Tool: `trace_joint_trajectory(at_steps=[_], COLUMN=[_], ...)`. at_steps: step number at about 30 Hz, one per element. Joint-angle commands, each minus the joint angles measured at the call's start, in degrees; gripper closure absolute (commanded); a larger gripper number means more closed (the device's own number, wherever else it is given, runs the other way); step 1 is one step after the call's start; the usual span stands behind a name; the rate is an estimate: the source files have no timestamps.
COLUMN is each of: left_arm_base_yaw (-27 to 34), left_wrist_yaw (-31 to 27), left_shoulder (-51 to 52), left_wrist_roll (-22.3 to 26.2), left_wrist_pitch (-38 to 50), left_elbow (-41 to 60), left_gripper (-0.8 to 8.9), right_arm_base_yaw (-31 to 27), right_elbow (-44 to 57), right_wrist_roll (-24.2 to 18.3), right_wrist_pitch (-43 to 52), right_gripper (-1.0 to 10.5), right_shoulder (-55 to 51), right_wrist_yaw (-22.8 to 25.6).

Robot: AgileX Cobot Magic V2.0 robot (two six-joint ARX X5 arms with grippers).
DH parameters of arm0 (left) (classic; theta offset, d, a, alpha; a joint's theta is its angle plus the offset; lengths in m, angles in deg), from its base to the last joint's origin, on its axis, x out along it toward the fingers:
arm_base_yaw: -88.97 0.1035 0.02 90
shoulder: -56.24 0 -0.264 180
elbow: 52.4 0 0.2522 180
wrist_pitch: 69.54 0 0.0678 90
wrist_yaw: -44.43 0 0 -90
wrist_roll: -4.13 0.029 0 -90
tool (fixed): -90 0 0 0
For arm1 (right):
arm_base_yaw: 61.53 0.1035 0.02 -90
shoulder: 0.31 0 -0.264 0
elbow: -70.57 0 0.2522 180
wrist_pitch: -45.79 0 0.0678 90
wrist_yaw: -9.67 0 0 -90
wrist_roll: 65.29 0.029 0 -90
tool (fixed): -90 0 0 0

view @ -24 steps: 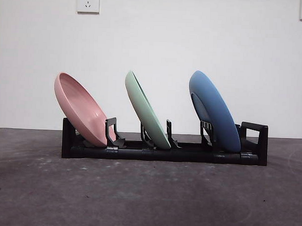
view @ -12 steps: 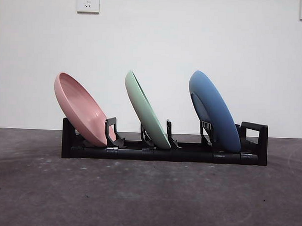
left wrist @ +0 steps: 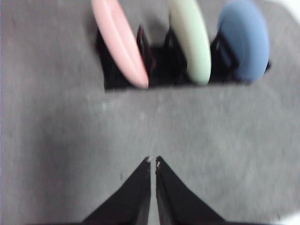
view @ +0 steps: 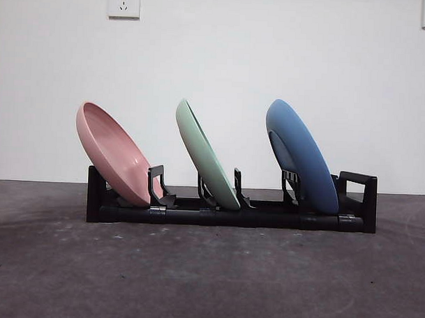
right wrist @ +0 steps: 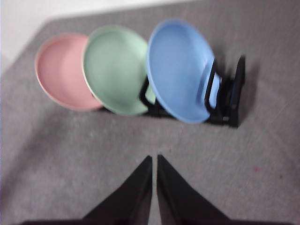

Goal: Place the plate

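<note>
A black dish rack (view: 231,214) stands on the grey table and holds three tilted plates: a pink plate (view: 113,154) at the left, a green plate (view: 207,156) in the middle and a blue plate (view: 302,156) at the right. Both wrist views show them too: pink plate (left wrist: 120,42), green plate (left wrist: 191,40), blue plate (left wrist: 243,40); pink plate (right wrist: 61,70), green plate (right wrist: 115,68), blue plate (right wrist: 180,70). My left gripper (left wrist: 153,161) is shut and empty, well back from the rack. My right gripper (right wrist: 154,158) is shut and empty, also back from the rack.
The grey table (view: 208,277) stretches in front of the rack. A white wall with two sockets (view: 124,2) stands behind it. Neither arm shows in the front view.
</note>
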Motion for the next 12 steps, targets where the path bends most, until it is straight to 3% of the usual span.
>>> trace_joint_trajectory(at_steps=[1, 2, 5, 12], left_arm_base_yaw=[-1.11, -1.60, -2.91, -3.78], left_wrist_yaw=[0.15, 0.15, 0.15, 0.15], left_shoulder=[-5.70, -8.17, -12.48, -13.79], left_wrist_roll=[3.67, 4.02, 4.02, 4.39], left_wrist_pitch=[-3.89, -5.27, -5.18, 0.20], left_elbow=[-4.13, -5.57, -8.31, -9.73], left_gripper=[7.79, 7.53, 4.71, 4.68], right_arm_base_yaw=[1.60, 2.47, 4.74, 8.13], right_elbow=[-0.98, -0.98, -1.07, -8.26], right_wrist_roll=[-3.41, -4.44, -4.68, -2.67], right_wrist_pitch=[-0.72, -1.11, -1.84, -6.86], right_gripper=[9.3, 8.9, 6.2, 6.2], right_shoulder=[3.52, 5.01, 9.05, 21.29], right_wrist_yaw=[-0.22, -0.24, -0.20, -0.22])
